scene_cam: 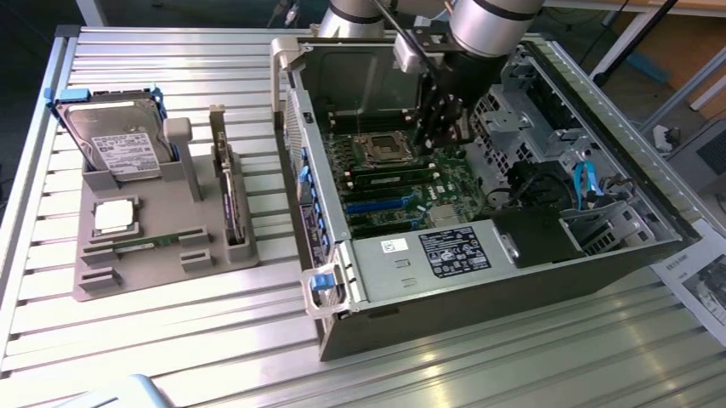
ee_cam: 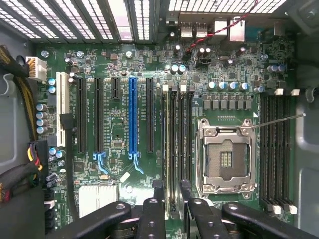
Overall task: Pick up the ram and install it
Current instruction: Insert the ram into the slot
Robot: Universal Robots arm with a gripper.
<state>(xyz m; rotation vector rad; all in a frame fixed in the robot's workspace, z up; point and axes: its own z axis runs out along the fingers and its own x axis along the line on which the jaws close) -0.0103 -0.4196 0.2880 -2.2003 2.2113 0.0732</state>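
My gripper (scene_cam: 438, 146) hangs inside the open computer case (scene_cam: 635, 246), low over the motherboard (ee_cam: 124, 64), beside the processor socket (ee_cam: 225, 158). Its two black fingers (ee_cam: 158, 201) stand apart, one on each side of a long memory slot. A thin ram (ee_cam: 172, 149) shows edge-on in that slot, and the gap on either side of it looks free. Another green ram stick (scene_cam: 148, 243) stands on its edge in the grey holder (scene_cam: 170, 204) at the exterior view's left.
The holder also carries a hard drive (scene_cam: 114, 144), a square silver processor chip (scene_cam: 114, 217) and a dark expansion card (scene_cam: 231, 204). Black cables (ee_cam: 20, 124), a blue card slot (ee_cam: 132, 114) and further memory slots (ee_cam: 276, 149) surround the gripper. Case walls close in on all sides.
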